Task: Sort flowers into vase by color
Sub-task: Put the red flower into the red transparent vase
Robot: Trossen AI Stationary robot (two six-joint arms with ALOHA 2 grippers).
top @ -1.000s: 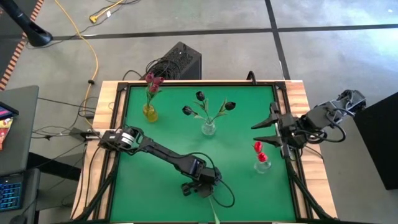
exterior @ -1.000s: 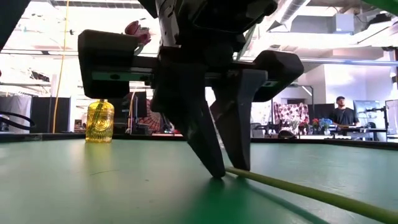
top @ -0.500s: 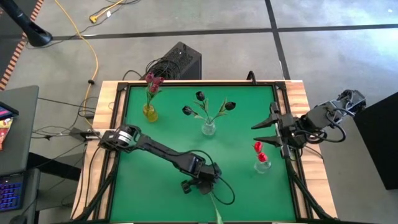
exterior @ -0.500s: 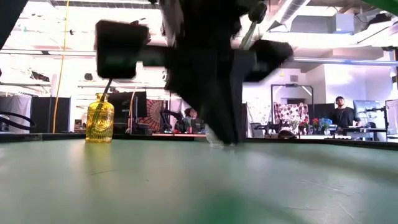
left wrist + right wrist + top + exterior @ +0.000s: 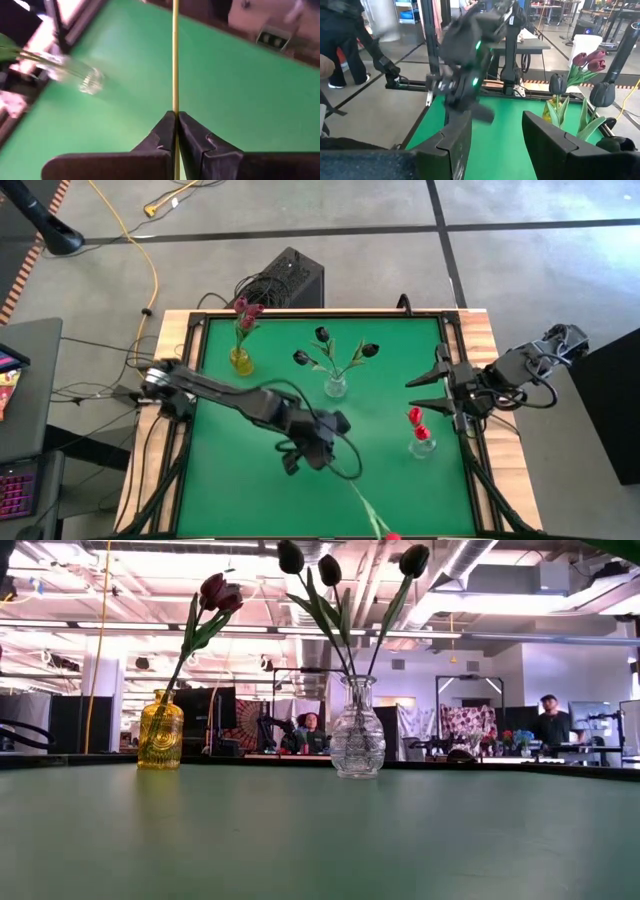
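Observation:
My left gripper (image 5: 318,456) is over the middle of the green table, raised, and shut on a red tulip's thin green stem (image 5: 362,505). The red head (image 5: 390,535) shows at the table's near edge. A yellow vase (image 5: 240,361) at the far left holds pink-maroon tulips. A clear vase (image 5: 335,386) in the far middle holds dark tulips. A small clear vase (image 5: 422,444) at the right holds red tulips. My right gripper (image 5: 438,386) is open and empty at the table's right edge. My left gripper pinches the tulip's bare stem (image 5: 175,107) between its two fingertips (image 5: 167,131). The stem runs on straight past the fingertips, along the fingers. In the high view the stem slants from the gripper toward the near right. No part of it shows on the table in the low view.
The table has a raised black frame (image 5: 190,380) along its sides. The yellow vase (image 5: 160,730) and the clear vase (image 5: 357,740) stand upright at the far side in the low view. People sit in the room behind the table (image 5: 305,732).
My left gripper has risen from the table, out of the low view, and gone a little toward the far edge, now shut on the stem. The tulip, which lay on the table, has come up with it, and its red head now shows at the near edge.

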